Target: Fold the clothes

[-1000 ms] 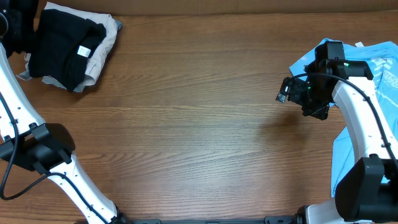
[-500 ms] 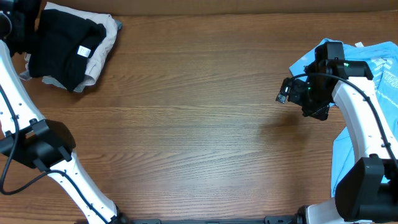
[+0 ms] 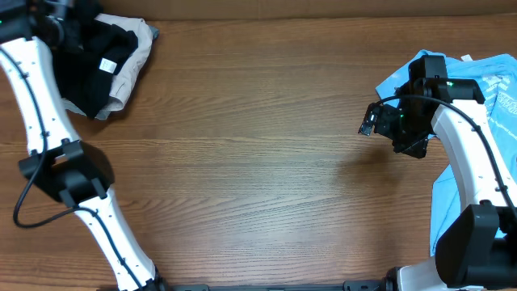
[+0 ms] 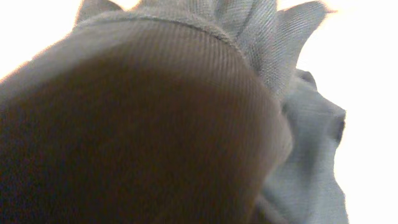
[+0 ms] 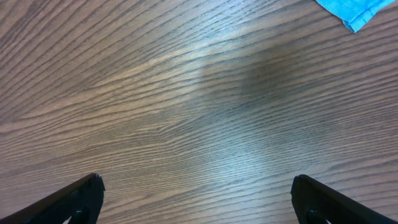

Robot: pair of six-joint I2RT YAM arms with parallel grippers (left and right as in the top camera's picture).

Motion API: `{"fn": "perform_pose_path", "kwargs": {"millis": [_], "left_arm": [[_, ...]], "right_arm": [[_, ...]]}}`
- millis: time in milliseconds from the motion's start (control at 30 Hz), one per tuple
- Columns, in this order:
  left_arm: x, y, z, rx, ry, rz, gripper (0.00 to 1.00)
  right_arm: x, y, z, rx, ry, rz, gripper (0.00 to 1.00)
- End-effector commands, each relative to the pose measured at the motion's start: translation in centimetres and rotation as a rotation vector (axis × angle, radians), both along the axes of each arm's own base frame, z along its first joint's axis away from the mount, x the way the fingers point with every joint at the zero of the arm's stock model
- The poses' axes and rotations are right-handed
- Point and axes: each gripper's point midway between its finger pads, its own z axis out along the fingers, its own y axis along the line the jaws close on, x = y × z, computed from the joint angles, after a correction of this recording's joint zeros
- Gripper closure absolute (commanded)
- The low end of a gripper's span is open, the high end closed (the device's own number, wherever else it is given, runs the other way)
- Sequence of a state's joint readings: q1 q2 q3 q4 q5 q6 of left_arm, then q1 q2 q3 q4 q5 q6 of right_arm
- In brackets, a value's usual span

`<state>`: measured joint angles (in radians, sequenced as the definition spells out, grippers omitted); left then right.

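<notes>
A black T-shirt [image 3: 90, 73] with a small white label lies crumpled on a pale cloth [image 3: 139, 50] at the table's far left corner. My left gripper [image 3: 63, 23] is above that pile. In the left wrist view dark cloth [image 4: 137, 137] fills the frame and hides the jaws, with grey folds [image 4: 311, 155] at the right. Light blue T-shirts [image 3: 494, 85] with white print lie at the right edge. My right gripper [image 3: 370, 121] hovers open and empty over bare wood just left of them; a blue corner [image 5: 351, 11] shows in its wrist view.
The wooden table [image 3: 258, 162] stretches between the two piles. My right arm [image 3: 468, 162] lies over the blue shirts. My left arm [image 3: 48, 137] runs along the left edge.
My left arm has swung to the right, and its gripper has moved over the black shirt pile. The right arm has not moved.
</notes>
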<state>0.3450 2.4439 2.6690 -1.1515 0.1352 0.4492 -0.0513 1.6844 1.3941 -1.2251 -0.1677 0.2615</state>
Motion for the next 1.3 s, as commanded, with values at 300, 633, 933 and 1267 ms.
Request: {"fn": "perform_pose_path", "kwargs": {"millis": [300,633,933,1267], "left_arm": [[2.4,-9.3,1.5,-0.193,-0.052,0.005,0.0],[1.7,-9.4,12.5,-0.146,-0.303,-0.016,0.0],[2.4,-2.1,15.0,-0.054,-0.437,0.143,0.0],[3.3,1.6,6.5,-0.051,-0.302,0.246,0.0]], "right_arm": [[0.3,-0.3,0.7,-0.012,-0.025,-0.002,0.0],[0.3,-0.3,0.7,-0.012,-0.025,-0.002,0.0],[0.0,-0.3,0.7,-0.011,-0.013,-0.002,0.0],[-0.1,0.1,0.7,0.013,-0.008,0.0,0.0]]}}
